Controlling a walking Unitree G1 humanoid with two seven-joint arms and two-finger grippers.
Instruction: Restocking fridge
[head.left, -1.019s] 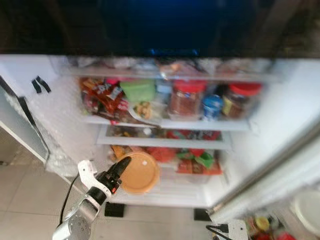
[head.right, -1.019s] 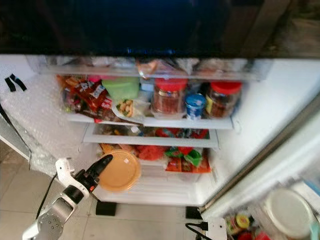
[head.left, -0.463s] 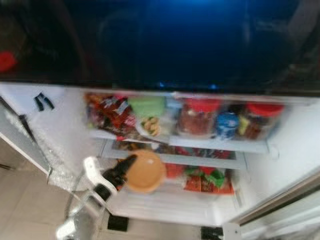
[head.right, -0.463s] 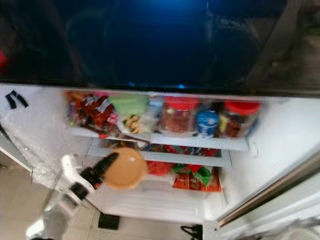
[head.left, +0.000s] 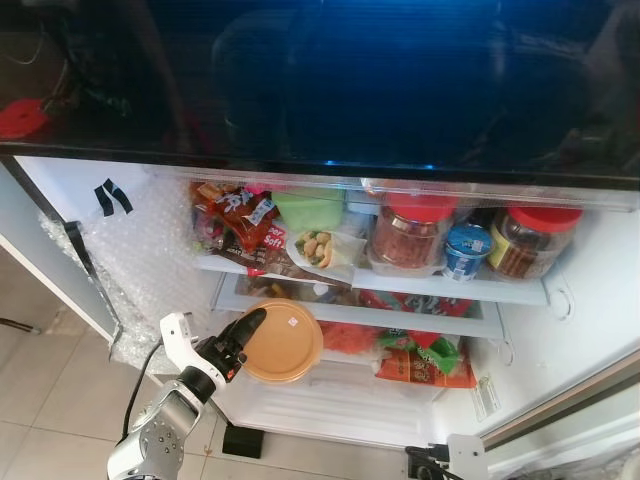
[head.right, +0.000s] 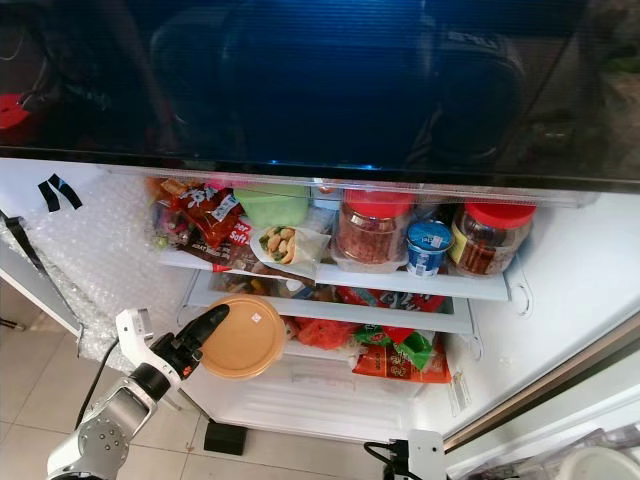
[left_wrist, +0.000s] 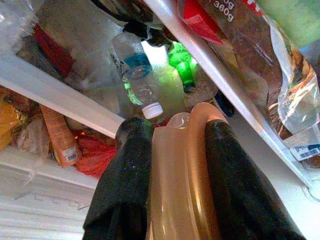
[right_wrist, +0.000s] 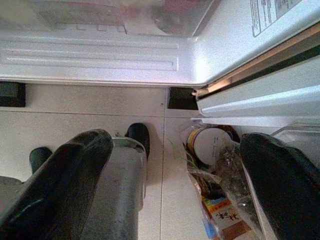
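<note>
White plastic lines the open fridge (head.left: 590, 290) in front of me, its shelves already crowded, which I judge is why I am carrying the container toward the lower left, where the front edge of the bottom shelf (head.left: 340, 385) shows some bare ribbed floor. Along the upper shelf (head.left: 440, 288) stand two red-lidded jars (head.left: 408, 232), a small blue-lidded tub (head.left: 466, 250) between them, and snack bags (head.left: 238, 222) packed at its left end; red and green packets (head.left: 418, 355) crowd the back of the bottom shelf. My left gripper (head.left: 240, 340) holds the round tan container (head.left: 282, 342) by its rim, one black finger (left_wrist: 124, 185) on each face, jaws pinching it edge-on so it can slide in flat, I think. It hangs in the air just before the left part of the bottom shelf, not yet set down. The container is shallow, smooth, orange-tan plastic with a lid and a small white sticker. My right gripper (right_wrist: 175, 170) hangs idle over the floor tiles, jaws spread wide, holding nothing.
</note>
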